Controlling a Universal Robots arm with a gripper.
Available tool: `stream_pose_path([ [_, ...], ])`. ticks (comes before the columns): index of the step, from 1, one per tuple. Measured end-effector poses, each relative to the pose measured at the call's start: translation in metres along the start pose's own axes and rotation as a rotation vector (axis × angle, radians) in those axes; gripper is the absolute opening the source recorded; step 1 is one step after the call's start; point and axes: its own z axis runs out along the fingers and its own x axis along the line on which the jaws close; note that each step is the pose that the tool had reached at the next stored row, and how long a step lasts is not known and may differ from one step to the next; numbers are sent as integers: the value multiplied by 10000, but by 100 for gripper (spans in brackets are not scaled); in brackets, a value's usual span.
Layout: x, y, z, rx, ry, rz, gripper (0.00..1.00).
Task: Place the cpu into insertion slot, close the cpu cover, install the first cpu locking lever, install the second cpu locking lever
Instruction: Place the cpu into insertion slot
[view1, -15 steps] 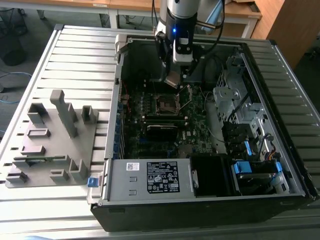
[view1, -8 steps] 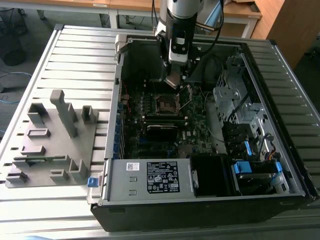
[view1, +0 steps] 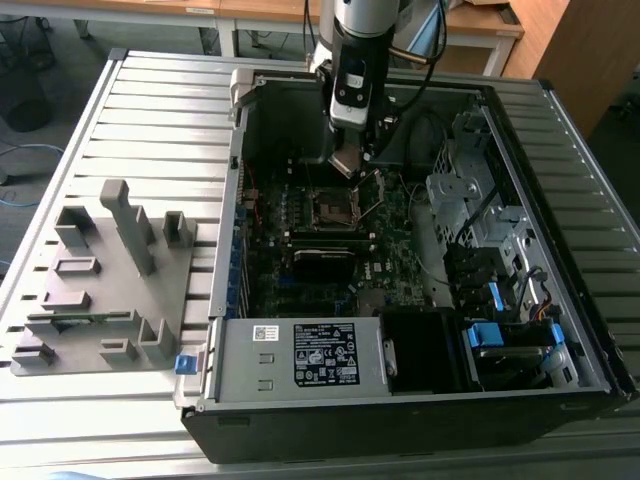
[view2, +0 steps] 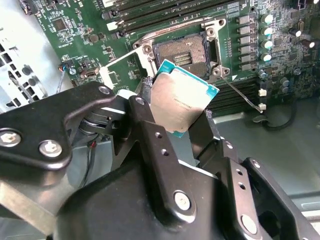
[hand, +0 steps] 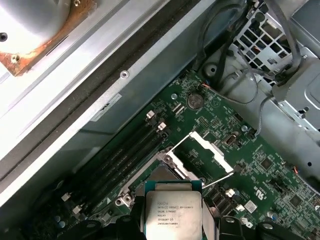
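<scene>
My gripper (view2: 172, 114) is clamped on the cpu (view2: 184, 97) by two opposite edges. It holds the chip in the air inside the computer case (view1: 560, 300), tilted rather than flat. In the exterior view the insertion slot (view1: 333, 208) lies just under the chip and slightly nearer, close but apart. The slot's centre is bare, and the cpu cover (hand: 215, 152) stands swung open beside it. I judge the chip's face not yet parallel with the slot.
</scene>
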Motion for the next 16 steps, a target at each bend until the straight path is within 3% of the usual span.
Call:
stream_pose_path([
  [5, 0, 0, 1, 1, -9, 97, 54],
  [16, 0, -1, 8, 18, -181, 1974, 54],
])
